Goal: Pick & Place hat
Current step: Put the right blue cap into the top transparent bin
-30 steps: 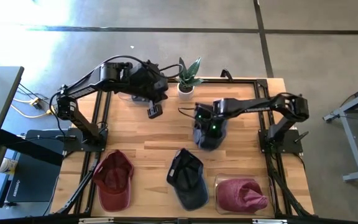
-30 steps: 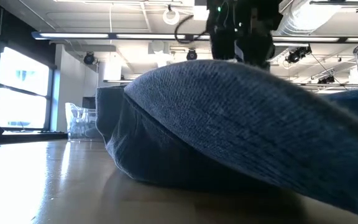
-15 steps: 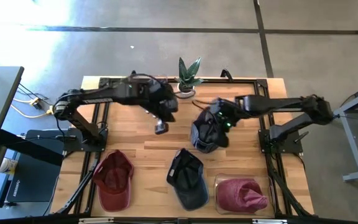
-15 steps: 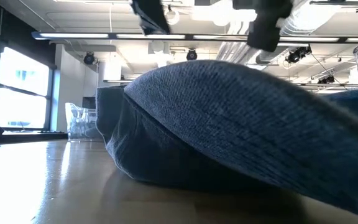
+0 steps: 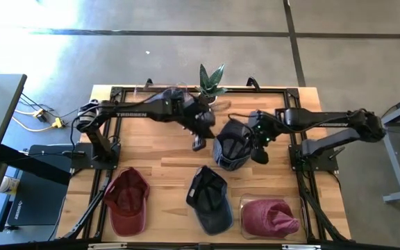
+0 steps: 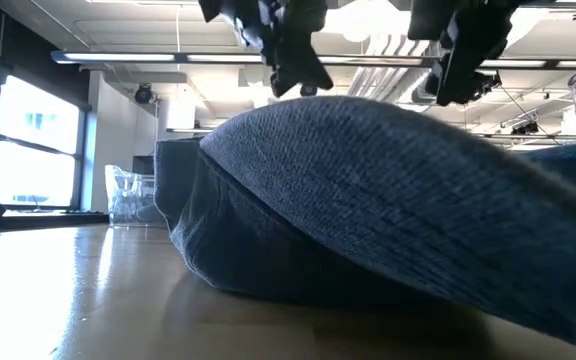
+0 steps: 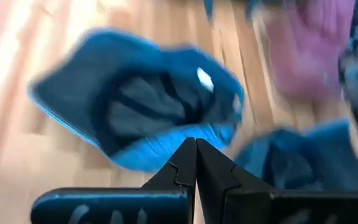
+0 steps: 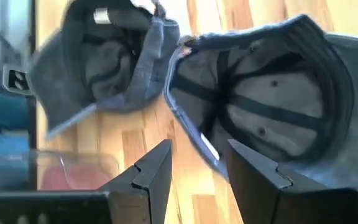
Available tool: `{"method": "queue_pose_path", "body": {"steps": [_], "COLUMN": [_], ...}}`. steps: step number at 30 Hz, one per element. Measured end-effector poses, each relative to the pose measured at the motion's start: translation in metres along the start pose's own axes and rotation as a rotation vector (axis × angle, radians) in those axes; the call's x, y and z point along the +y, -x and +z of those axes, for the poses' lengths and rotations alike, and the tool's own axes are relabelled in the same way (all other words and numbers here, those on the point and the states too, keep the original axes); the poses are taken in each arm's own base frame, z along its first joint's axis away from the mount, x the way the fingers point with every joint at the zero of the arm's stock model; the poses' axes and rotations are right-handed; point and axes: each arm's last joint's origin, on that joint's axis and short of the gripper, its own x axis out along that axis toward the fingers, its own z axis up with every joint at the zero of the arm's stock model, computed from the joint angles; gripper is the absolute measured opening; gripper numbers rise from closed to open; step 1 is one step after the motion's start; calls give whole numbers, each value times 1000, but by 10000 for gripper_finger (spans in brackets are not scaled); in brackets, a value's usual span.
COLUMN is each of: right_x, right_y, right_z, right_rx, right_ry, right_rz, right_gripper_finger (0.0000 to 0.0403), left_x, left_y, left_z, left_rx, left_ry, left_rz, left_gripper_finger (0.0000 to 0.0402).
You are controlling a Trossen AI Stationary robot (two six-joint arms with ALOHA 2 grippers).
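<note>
High view showed a dark blue cap [image 5: 230, 144] lying upturned mid-table, its rim just beside the right gripper [image 5: 262, 147], whose fingers stood apart, empty. The left gripper [image 5: 198, 144], pinched shut, hung near the cap's other edge.

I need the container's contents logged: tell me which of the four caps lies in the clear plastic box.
The dark pink cap, at the table's front right corner. The red cap and both dark blue caps lie on bare wood.

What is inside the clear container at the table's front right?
A crumpled pink hat fills the clear container. Whatever lies beneath the fabric is covered, so nothing else can be confirmed.
</note>
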Motion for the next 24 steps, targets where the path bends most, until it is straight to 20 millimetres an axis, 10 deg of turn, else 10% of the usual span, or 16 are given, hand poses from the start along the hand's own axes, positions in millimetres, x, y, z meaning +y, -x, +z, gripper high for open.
{"method": "queue_pose_path", "body": {"steps": [12, 24], "right_x": [-18, -3], "right_y": [-40, -50], "right_z": [-23, -17], "right_rx": [-58, -152], "right_ry": [51, 333], "right_rz": [228, 84], "right_gripper_finger": [177, 205], "left_x": [48, 21], "left_y": [22, -17], "left_z": [6, -3], "left_rx": [-35, 29], "left_ry": [-25, -373], "left_rz": [-78, -178], "left_gripper_finger": [12, 204]}}
